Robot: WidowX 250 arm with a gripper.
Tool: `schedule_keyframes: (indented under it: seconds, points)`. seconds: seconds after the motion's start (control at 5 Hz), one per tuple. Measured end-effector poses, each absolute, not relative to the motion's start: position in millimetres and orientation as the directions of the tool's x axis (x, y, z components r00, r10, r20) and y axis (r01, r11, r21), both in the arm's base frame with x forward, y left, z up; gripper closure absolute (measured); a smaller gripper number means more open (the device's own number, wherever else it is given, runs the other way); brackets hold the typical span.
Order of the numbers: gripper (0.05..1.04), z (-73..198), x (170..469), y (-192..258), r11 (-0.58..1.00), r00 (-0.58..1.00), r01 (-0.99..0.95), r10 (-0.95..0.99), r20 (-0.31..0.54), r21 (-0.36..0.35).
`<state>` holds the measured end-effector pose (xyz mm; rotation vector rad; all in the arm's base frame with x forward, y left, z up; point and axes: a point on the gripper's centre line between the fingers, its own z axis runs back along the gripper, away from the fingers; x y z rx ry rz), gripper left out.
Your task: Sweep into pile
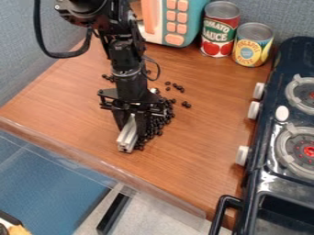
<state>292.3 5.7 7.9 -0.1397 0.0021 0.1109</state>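
The gripper (133, 131) hangs over the middle of the wooden counter, pointing down, shut on a light grey metal bar (127, 135) whose near end rests at or just above the wood. Black beans (160, 120) lie in a dense band along the right side of the bar and gripper. Some loose beans (176, 86) are scattered farther back, with a few more (108, 77) to the left behind the arm. The gripper and arm hide part of the beans.
A toy stove (276, 170) with knobs stands along the right side. At the back are a teal toy microwave (184, 23), a tomato can (219, 30) and a yellow can (252, 44). The counter (80, 105) ends at a clear-covered front edge.
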Motion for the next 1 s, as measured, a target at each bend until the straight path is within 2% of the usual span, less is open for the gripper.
schedule_keyframes:
  seconds: [0.4, 0.6, 0.8, 1.0]
  points:
    - [0.694, 9, 291, -9, 0.980, 0.993, -0.117, 0.114, -0.031, -0.159]
    - [0.694, 30, 291, -5, 0.983, 0.993, -0.114, 0.116, 0.007, -0.146]
    - [0.694, 58, 286, 18, 0.980, 0.988, -0.141, 0.148, 0.040, -0.142]
    - [0.694, 85, 292, 49, 0.982, 0.982, -0.160, 0.169, 0.089, -0.102]
